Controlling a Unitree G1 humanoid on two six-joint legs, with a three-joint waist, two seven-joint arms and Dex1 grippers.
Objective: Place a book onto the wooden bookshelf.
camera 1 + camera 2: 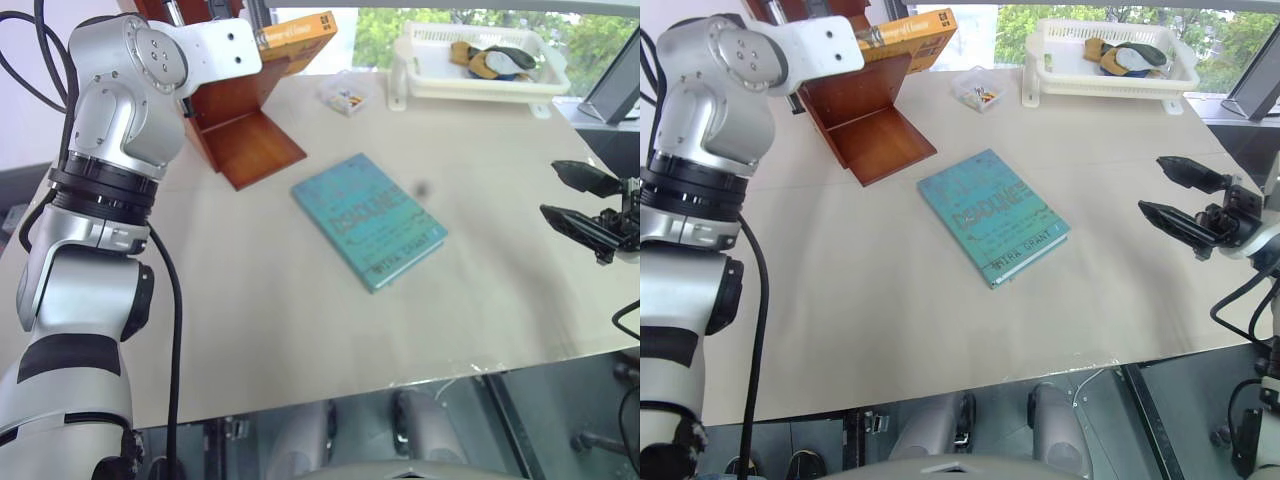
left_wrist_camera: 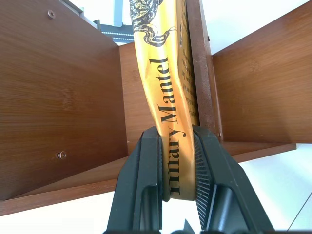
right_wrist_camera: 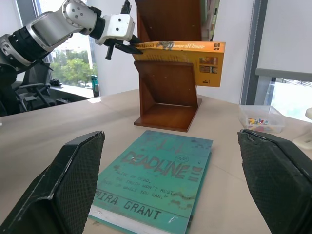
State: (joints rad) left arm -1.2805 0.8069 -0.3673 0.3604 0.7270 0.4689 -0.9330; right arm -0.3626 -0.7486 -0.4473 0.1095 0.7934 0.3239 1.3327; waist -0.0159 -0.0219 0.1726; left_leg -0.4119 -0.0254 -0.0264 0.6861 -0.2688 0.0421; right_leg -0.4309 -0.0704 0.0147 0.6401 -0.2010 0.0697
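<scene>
The book [image 3: 180,53], thin and orange-yellow with a yellow spine and dark lettering, lies on the upper board of the wooden bookshelf [image 3: 168,83], above its bottom board. My left gripper [image 2: 176,134] is shut on the book's spine end, both black fingers [image 2: 146,165] pressed to its covers. The book's far end [image 1: 300,35] sticks out past the reddish-brown side panel [image 1: 245,130] at the table's back left. My right gripper [image 1: 1162,187] hovers open over the table's right edge, holding nothing.
A teal-covered book [image 1: 368,220] lies flat in the middle of the table. At the back stand a small clear box [image 1: 345,95] and a white plastic basket [image 1: 480,60] with things in it.
</scene>
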